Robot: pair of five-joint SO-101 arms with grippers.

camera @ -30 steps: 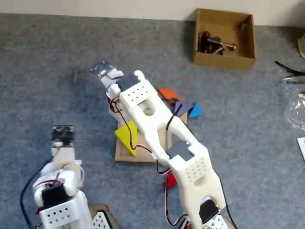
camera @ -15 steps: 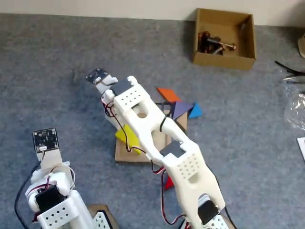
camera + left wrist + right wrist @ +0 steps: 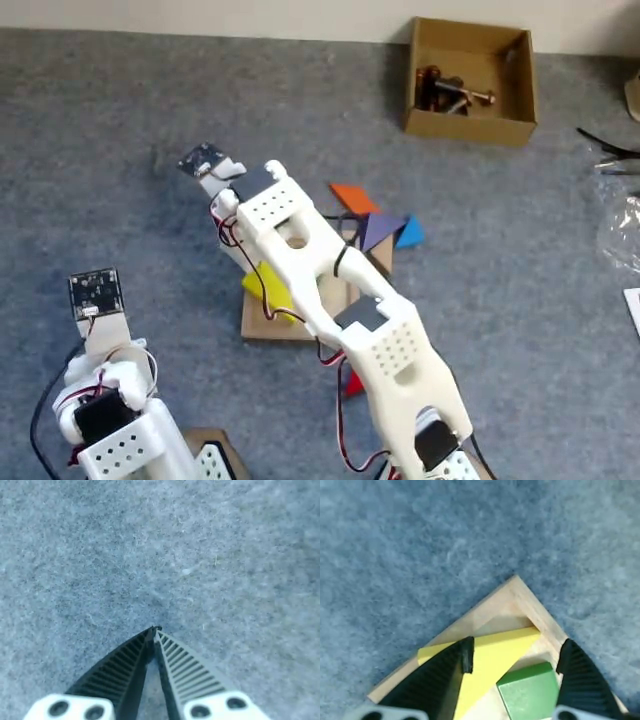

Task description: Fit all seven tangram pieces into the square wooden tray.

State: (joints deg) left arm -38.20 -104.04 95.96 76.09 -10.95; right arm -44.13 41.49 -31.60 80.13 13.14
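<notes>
Seating of the yellow triangle (image 3: pixel 487 652) seems the step in hand. It sits in a corner of the wooden tray (image 3: pixel 516 587), touching the green piece (image 3: pixel 530 690), with the right gripper (image 3: pixel 516 655) spread open above it. The left gripper (image 3: pixel 155 631) is closed and empty over carpet. The next move is probably pressing the yellow triangle into place.

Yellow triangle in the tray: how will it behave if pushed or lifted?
The yellow triangle looks rigid and probably light, so it should slide without flexing. One corner seems to ride the tray rim, so a push may rock it. Flat faces: rolling unlikely.
</notes>
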